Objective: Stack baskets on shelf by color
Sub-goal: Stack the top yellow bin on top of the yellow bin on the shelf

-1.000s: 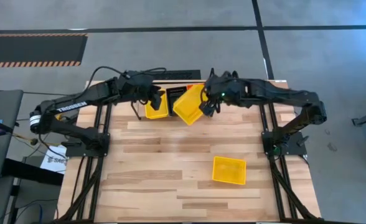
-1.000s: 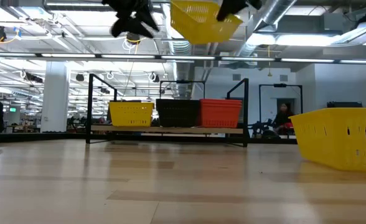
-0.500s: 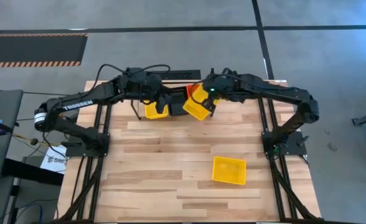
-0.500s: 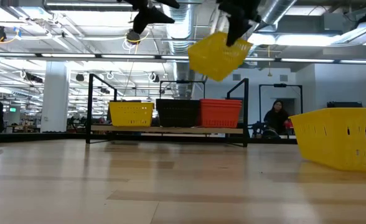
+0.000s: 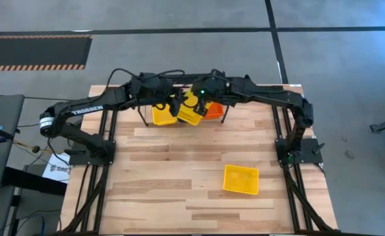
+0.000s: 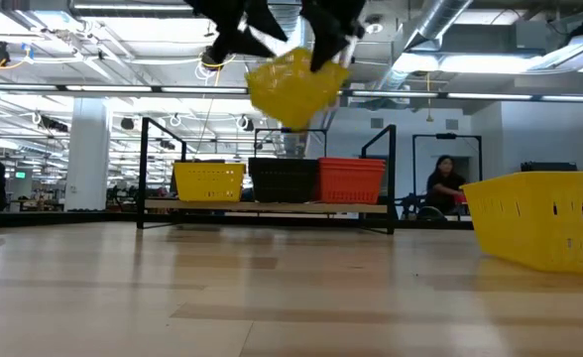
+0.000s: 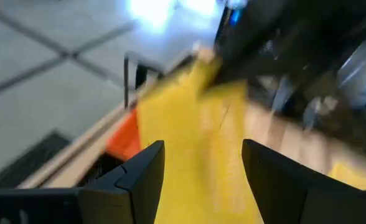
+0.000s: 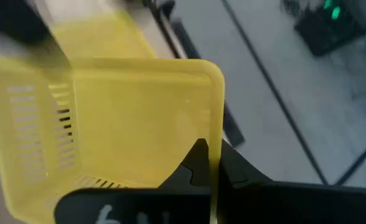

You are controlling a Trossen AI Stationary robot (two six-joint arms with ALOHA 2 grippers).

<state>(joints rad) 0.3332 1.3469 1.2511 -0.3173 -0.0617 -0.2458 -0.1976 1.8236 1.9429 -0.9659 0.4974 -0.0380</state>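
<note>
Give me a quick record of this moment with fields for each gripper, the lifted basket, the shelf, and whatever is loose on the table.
right gripper: jaws shut on the rim of the lifted yellow basket
left gripper: jaws open, beside that basket
shelf: holds yellow, black and red baskets side by side
table: one more yellow basket near the right front

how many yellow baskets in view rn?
3: yellow mesh basket at the wire-framed wooden shelf's end; one pinched by the right gripper above it; one on the table. Stacked ones may hide.
</note>
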